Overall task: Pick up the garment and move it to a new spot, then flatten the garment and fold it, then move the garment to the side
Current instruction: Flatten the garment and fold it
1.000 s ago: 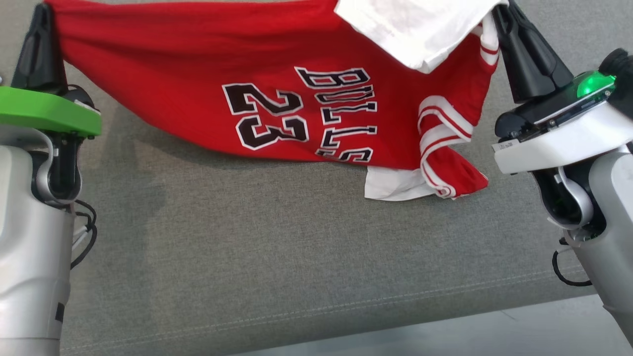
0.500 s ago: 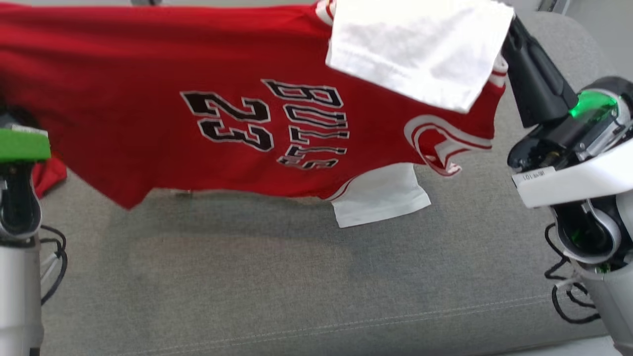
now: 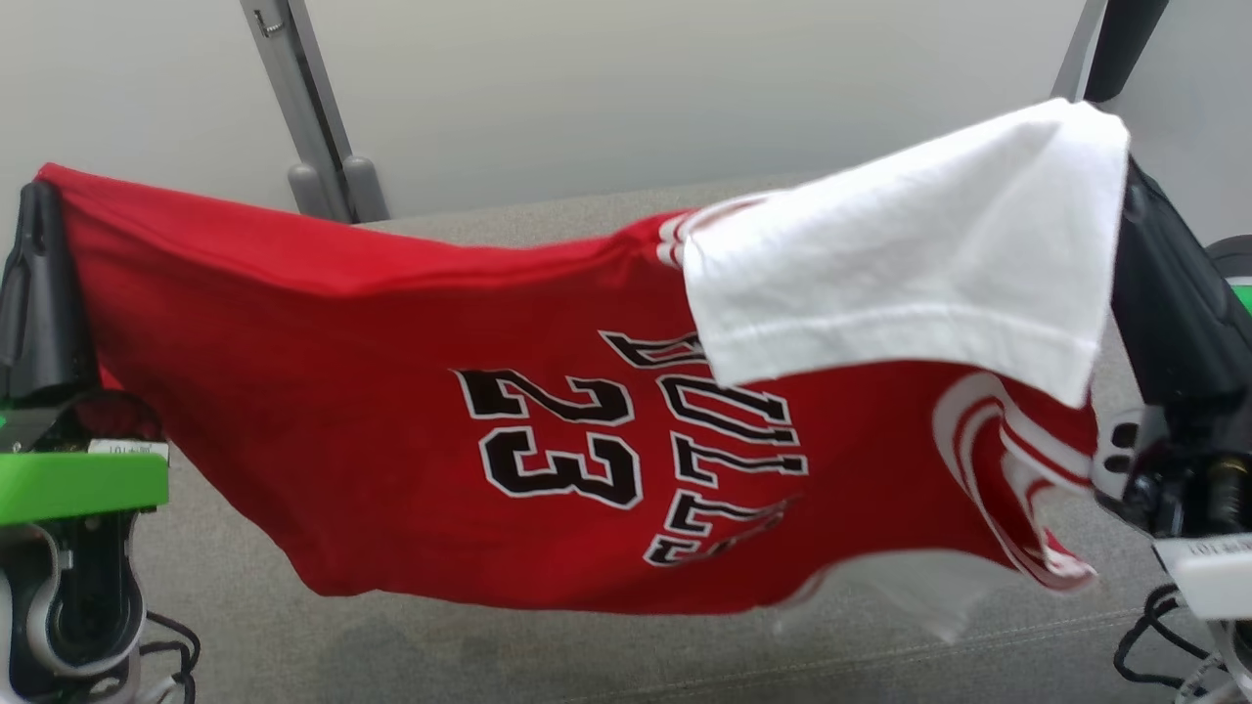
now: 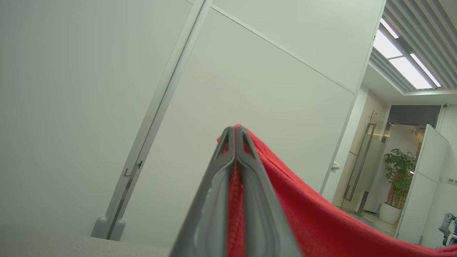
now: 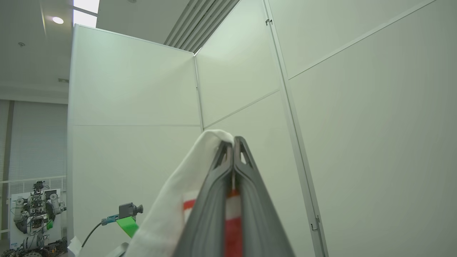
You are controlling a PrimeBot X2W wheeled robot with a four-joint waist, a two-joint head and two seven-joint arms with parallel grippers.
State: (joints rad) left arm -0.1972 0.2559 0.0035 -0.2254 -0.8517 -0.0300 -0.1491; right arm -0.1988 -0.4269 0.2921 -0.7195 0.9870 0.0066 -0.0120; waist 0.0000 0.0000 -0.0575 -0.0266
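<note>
Our left gripper (image 4: 235,131) has its jaws pressed together on a red corner of the jersey (image 3: 391,391). Our right gripper (image 5: 234,141) is clamped just as tight on the striped edge, with the white sleeve (image 3: 910,254) flopped over it. We hold the arms wide apart and high so the jersey hangs stretched between them, seemingly clear of the cushion (image 3: 293,660), its hem dangling above the near edge. We judge this spread lets the folds drop out before we lay it flat on a new spot.
</note>
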